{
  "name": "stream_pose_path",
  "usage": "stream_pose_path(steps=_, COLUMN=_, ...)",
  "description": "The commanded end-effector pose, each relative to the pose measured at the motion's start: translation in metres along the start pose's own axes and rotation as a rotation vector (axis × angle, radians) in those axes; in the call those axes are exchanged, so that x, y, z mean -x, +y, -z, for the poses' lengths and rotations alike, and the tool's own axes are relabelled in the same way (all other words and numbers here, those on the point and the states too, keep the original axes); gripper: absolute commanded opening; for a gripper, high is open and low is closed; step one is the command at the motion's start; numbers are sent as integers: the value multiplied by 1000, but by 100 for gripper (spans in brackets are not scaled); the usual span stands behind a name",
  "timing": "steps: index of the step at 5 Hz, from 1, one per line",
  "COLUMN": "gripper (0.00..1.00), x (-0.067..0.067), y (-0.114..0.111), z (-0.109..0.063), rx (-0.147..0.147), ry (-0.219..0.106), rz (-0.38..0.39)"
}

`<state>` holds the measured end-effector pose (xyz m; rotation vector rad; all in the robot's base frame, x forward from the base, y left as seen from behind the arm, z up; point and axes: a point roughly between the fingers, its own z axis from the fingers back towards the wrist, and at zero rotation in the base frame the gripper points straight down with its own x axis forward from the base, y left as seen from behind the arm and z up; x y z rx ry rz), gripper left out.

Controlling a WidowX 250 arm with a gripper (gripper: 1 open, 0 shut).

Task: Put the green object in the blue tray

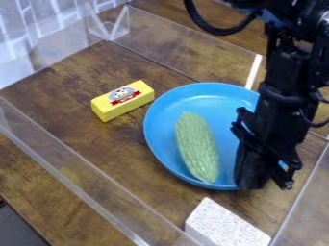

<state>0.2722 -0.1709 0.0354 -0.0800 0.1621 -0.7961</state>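
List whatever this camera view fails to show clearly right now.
- Right side of the blue tray: in the camera view, hidden behind the robot arm.
- Tips of the jaws and whatever is directly behind them: in the camera view, lost in the dark mass of the arm.
- Lettering on the yellow block: too small to read.
- White speckled block's lower end: cut off by the bottom edge.
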Motion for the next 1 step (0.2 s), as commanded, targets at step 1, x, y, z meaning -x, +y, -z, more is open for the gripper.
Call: stream_pose_path(steps=1, gripper=0, x=-3, y=-10, z=-29, rx=-22, ry=-78, rz=45)
